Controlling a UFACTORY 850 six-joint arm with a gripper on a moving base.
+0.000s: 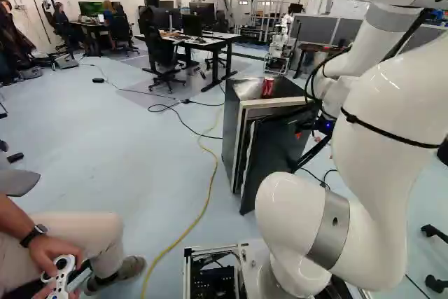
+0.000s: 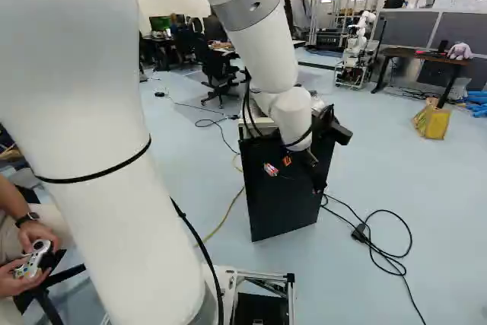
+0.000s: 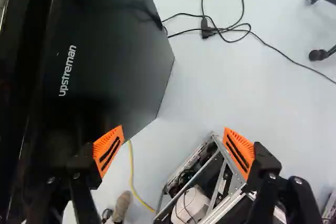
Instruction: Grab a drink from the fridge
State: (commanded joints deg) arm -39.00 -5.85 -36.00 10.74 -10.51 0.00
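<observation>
1. Black box-shaped fridge cabinet [image 1: 233, 127], in the middle of the left base view: upright; its interior is hidden, so I cannot tell whether a drink stands inside.
2. Small red can [image 1: 268, 87]: upright on top of the cabinet, the only likely drink in sight. Judged light to moderate if full, with thin walls that dent under hard squeezing and slip if wet. Recommended hold: both sides at mid-height, kept level, with moderate pressure.
3. Flat black fridge door [image 1: 276, 162]: ajar, a gap showing along its top. Judged stiff and heavier than the can, swinging on its hinge. Recommended hold: behind the free edge, as the smooth face offers no purchase.
4. Black two-fingered end effector [image 3: 173, 128]: near the door; fingers spread wide, orange pads [image 3: 108, 151] apart, nothing pinched.
</observation>
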